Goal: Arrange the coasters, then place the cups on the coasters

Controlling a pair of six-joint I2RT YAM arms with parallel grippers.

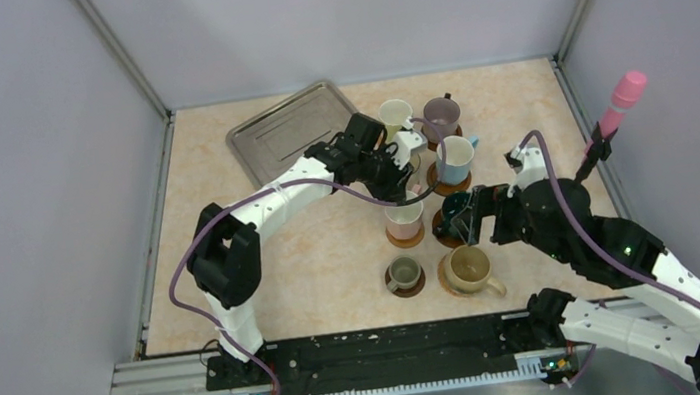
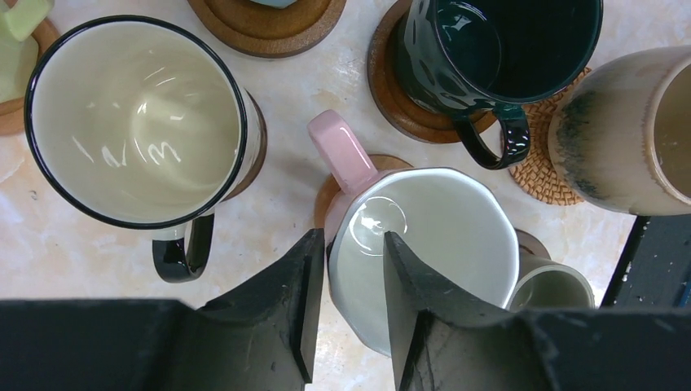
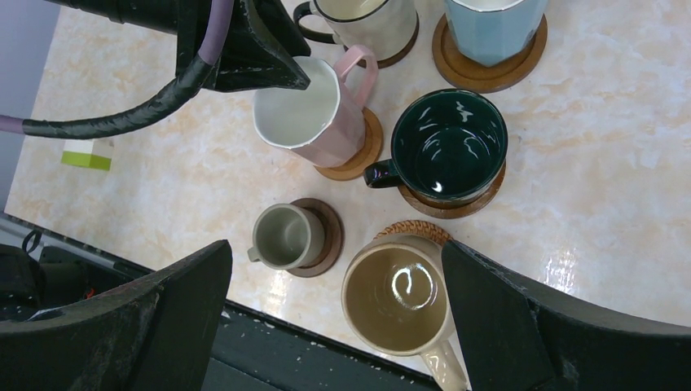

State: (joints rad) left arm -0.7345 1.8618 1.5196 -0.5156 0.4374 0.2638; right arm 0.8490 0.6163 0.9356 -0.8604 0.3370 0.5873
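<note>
My left gripper (image 2: 352,240) (image 1: 401,189) straddles the rim of the pinkish-white cup (image 2: 440,236) (image 3: 305,114), one finger outside, one inside. The jaws are open, with a gap to the wall. That cup stands on a brown coaster (image 2: 383,161). Around it, each on a coaster, stand the cream black-rimmed cup (image 2: 134,118), dark teal cup (image 3: 448,142), light blue cup (image 1: 455,157), mauve cup (image 1: 440,118), grey-olive cup (image 3: 285,236) and tan cup (image 3: 399,297). The tan cup's coaster (image 3: 411,230) is woven. My right gripper (image 3: 334,248) (image 1: 464,216) hangs wide open above the front cups, holding nothing.
A silver metal tray (image 1: 287,130) lies at the back left. A black stand with a pink-tipped stick (image 1: 621,99) rises at the right wall. A small green block (image 3: 85,155) lies left of the cups. Grey walls enclose the table; the black rail (image 1: 374,346) runs along the near edge.
</note>
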